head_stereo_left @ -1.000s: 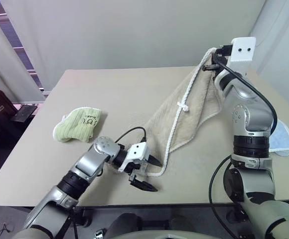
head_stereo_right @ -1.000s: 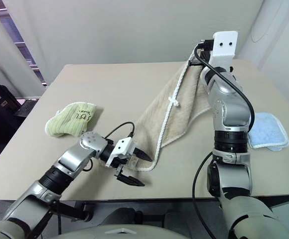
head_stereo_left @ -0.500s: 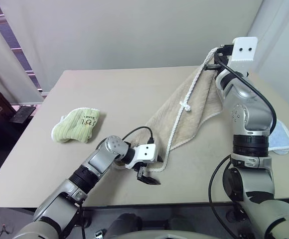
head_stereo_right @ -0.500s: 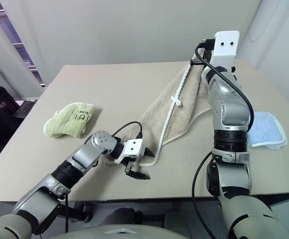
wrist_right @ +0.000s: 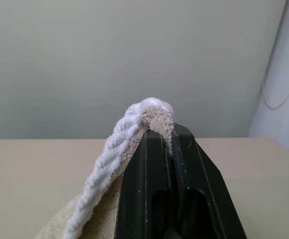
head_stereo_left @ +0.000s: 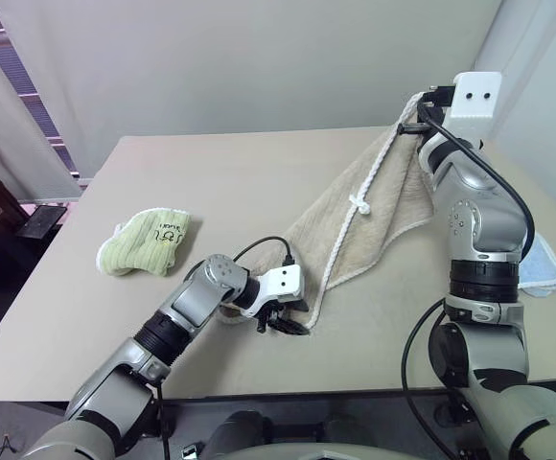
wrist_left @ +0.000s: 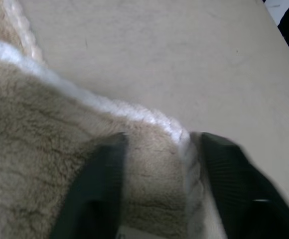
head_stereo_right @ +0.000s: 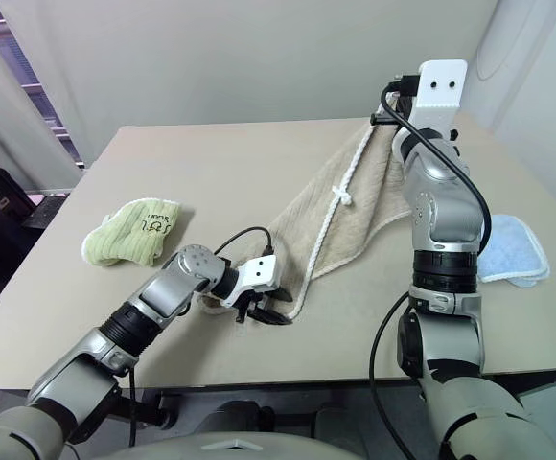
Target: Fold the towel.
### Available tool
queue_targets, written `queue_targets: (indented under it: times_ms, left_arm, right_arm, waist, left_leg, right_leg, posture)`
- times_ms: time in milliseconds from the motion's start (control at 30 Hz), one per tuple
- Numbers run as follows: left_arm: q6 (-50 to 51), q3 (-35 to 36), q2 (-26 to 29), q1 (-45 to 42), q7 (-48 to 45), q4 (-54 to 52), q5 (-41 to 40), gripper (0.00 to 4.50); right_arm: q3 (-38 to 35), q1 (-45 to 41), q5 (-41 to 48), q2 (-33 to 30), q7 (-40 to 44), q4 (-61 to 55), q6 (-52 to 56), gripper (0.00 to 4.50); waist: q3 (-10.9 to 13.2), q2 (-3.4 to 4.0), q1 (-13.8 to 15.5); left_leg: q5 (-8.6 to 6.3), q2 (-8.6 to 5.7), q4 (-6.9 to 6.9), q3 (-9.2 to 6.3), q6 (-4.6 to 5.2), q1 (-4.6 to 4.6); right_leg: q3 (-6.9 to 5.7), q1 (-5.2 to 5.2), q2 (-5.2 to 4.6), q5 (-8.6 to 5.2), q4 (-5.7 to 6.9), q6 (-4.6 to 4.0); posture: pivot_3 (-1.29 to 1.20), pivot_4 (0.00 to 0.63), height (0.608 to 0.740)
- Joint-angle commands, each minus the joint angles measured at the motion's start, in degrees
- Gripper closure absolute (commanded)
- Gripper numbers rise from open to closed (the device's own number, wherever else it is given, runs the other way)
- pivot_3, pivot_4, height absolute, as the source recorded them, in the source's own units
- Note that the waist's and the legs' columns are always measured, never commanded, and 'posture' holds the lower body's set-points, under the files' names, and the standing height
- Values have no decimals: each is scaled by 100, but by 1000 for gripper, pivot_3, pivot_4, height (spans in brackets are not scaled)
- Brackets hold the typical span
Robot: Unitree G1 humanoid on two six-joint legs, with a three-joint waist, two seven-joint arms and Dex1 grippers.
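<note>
The beige terry towel (head_stereo_left: 369, 225) with white rope edging drapes from mid-table toward the near edge. The right gripper (wrist_right: 167, 130) pinches one corner aloft; the left gripper (wrist_left: 157, 164) straddles the low corner — next, clamp and lift.

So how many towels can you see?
3. The beige towel hangs from the right jaws to the table, the green towel lies far left, the blue towel far right.

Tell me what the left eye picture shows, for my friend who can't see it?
A robot holds a tan towel up by one corner with its right gripper, while its left gripper closes on the low corner lying on the table.
</note>
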Motion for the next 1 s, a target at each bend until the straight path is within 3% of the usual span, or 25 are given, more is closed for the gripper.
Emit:
queue_targets:
  times_ms: [33,100,333,400,600,700,800,1000]
  left_arm:
    - [89,-232,124,59,-143,35,188,3827]
    - [3,-297,135,56,-128,67,259,4483]
    - [-187,-81,65,7,-125,217,131,4483]
    - [28,259,83,-29,-271,89,-248,4483]
    - [1982,2058,644,-671,-800,-220,-2189,4483]
    - [2138,3010,830,-1200,-388,635,-2547,4483]
    - [1579,3728,880,-1795,265,1888,-2499,4483]
    - [137,4420,463,-3040,2086,4498,-2113,4483]
  right_arm:
    - [46,-26,-150,-81,9,-89,-120,4500]
    - [69,-11,-194,-78,11,-93,-114,4500]
    - [13,25,-201,-71,-4,-111,-118,4500]
    - [-31,67,-187,-77,-14,-93,-126,4500]
    - [-279,268,-124,-247,30,6,-185,4500]
    - [-373,343,-117,-383,92,71,-207,4500]
    - [-441,434,-153,-601,178,179,-207,4500]
    - [-509,270,-170,-914,298,759,-485,4500]
  waist:
    - [0,0,0]
    - [0,0,-4]
    - [-1,0,8]
    - [0,0,1]
    - [5,-4,-14]
    - [6,-7,0]
    - [6,-7,1]
    - [11,-28,28]
  left_leg:
    - [0,0,0,0,0,0]
    - [0,0,1,0,0,0]
    - [0,0,1,0,-1,3]
    - [0,0,1,0,-1,3]
    - [2,0,6,-4,-3,-20]
    - [5,0,9,-4,-6,-30]
    - [6,-1,7,-4,-7,-29]
    - [11,-2,11,-4,-15,-30]
  right_leg:
    - [0,0,0,0,0,0]
    - [0,1,0,0,0,0]
    - [0,3,0,0,0,-1]
    - [0,3,0,0,0,-1]
    - [-1,-23,2,0,9,-1]
    - [-2,-33,4,0,10,0]
    - [-1,-33,3,0,10,0]
    - [-2,-36,3,2,16,2]
  posture:
    - [0,0,740]
    - [0,0,740]
    - [0,0,740]
    - [0,0,740]
    - [0,0,740]
    - [0,0,740]
    - [0,0,740]
    - [0,0,740]
